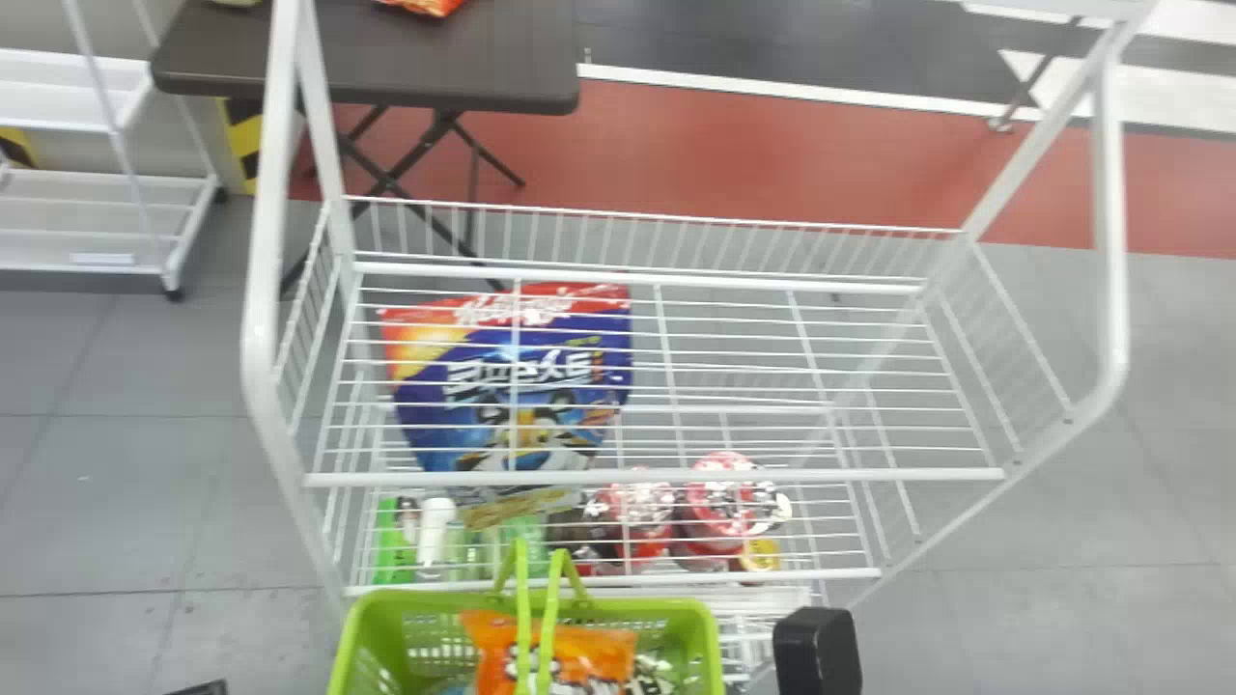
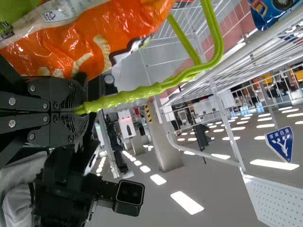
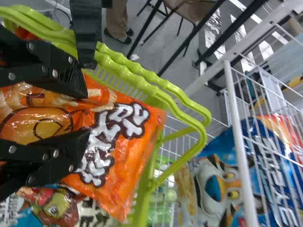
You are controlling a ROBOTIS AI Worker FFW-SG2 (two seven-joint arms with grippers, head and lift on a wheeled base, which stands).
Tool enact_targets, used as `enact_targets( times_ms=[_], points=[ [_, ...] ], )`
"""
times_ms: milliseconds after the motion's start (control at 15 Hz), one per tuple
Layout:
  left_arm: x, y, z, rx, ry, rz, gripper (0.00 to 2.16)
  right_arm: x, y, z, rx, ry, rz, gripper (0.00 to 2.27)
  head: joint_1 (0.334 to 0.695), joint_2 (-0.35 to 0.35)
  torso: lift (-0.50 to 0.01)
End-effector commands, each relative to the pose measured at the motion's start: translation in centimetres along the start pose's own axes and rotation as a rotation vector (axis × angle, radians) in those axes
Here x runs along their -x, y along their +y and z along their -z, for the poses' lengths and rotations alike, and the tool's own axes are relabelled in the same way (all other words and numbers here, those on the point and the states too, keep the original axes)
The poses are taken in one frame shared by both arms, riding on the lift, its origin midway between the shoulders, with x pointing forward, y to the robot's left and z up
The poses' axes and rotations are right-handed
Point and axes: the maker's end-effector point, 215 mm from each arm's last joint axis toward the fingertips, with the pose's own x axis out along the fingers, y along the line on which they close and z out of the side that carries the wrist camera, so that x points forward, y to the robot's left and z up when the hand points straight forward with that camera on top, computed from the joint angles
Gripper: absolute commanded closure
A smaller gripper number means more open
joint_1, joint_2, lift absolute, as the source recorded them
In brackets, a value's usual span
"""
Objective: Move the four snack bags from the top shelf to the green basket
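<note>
The right claw (image 1: 818, 652) was spread open, with the orange snack bag (image 3: 128, 142) lying under its fingers, inside the green basket (image 1: 713, 642). The left claw (image 1: 203, 688) was closed on the basket's handle (image 2: 125, 97), just beside the bag.

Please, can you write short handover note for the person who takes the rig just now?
Left gripper: closed on the basket handle.
Right gripper: fingers apart at the orange bag; I cannot tell if they press on it.
Done: at least two snack bags are in the green basket, the orange one and a patterned one.
Left to do: make sure of all four; I cannot confirm the count. The blue cereal bag is below the top shelf, so probably not part of the job.
</note>
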Motion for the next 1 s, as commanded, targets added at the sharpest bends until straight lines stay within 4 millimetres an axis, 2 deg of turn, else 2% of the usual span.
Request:
enact_targets(
  times_ms=[0, 267, 333, 400, 533, 733, 933],
  points=[
    [0.1, -0.2, 0.1, -0.001, 0.000, -0.001, 1.66, 0.8, -1.6, -2.4, 0.034, -0.067, 0.045, 0.06, 0.695, -0.247, 0.000],
    [0.3, -0.2, 0.2, -0.001, -0.004, -0.003, 1.66, 4.0, -6.9, -9.0, 0.134, -0.270, 0.203, 0.06, 0.695, -0.315, 0.000],
    [0.4, -0.1, 0.1, 0.001, -0.006, -0.003, 1.66, 5.0, -8.0, -10.5, 0.154, -0.325, 0.242, 0.06, 0.695, -0.350, 0.000],
    [0.4, -0.1, 0.0, -0.004, -0.018, -0.003, 1.66, 6.7, -8.7, -13.4, 0.194, -0.440, 0.281, 0.06, 0.695, -0.350, 0.000],
    [0.2, -0.1, 0.1, -0.007, -0.022, -0.005, 1.66, 11.2, -8.7, -18.4, 0.282, -0.700, 0.352, 0.06, 0.695, -0.350, 0.000],
    [-0.1, 0.2, 0.3, -0.008, -0.014, -0.014, 1.66, 15.2, -7.1, -20.9, 0.318, -0.934, 0.387, 0.06, 0.695, -0.350, 0.000],
    [0.0, 0.1, 0.3, -0.009, -0.014, -0.013, 1.66, 14.4, -8.0, -20.1, 0.237, -0.949, 0.426, 0.06, 0.695, -0.350, 0.000]
  ],
)
